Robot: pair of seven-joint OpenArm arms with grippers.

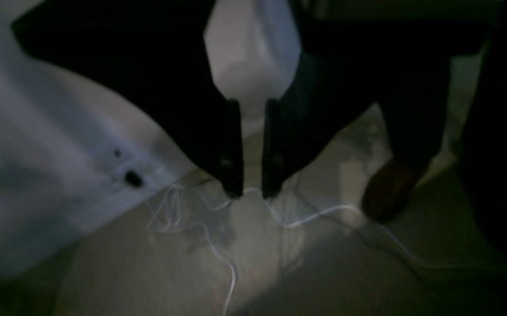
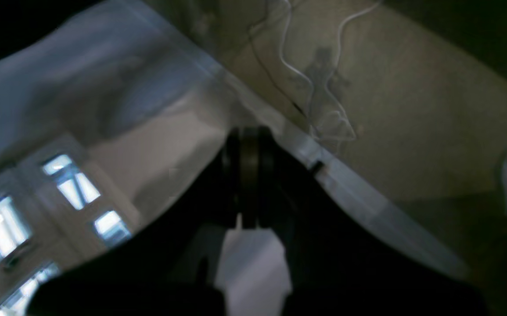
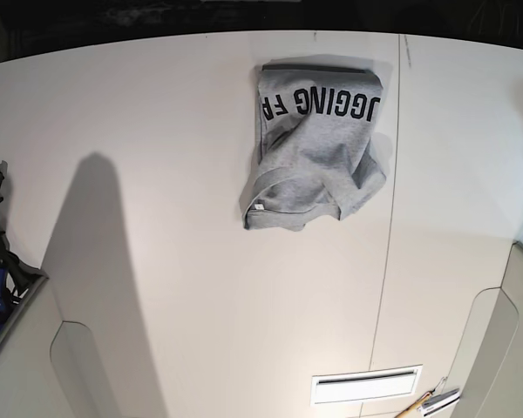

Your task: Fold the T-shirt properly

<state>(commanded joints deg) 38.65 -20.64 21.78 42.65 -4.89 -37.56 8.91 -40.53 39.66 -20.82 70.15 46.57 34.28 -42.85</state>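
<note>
T-SHIRT: grey T-shirt [image 3: 318,148] seen on white table [image 3: 200,279], toward far edge in base view; partly folded into rough bundle, neckline toward viewer, lettering upside down.
HANDLING: judged light, soft, limp, not fragile; likely to bunch if pushed, little slip expected.
HOLD: best taken at far folded edge corners, layers pinched together; loose collar end to be straightened first.
LEFT CLAW: left gripper [image 1: 252,149] parted by a narrow gap, nothing held; floor cable [image 1: 306,219] only seen beyond.
RIGHT CLAW: right gripper [image 2: 249,175] dark and blurred, fingertips seemingly pressed together, no cloth visible in them.
RELATION: shirt absent from both wrist views, so judged well apart from both claws; neither touching it.
</note>
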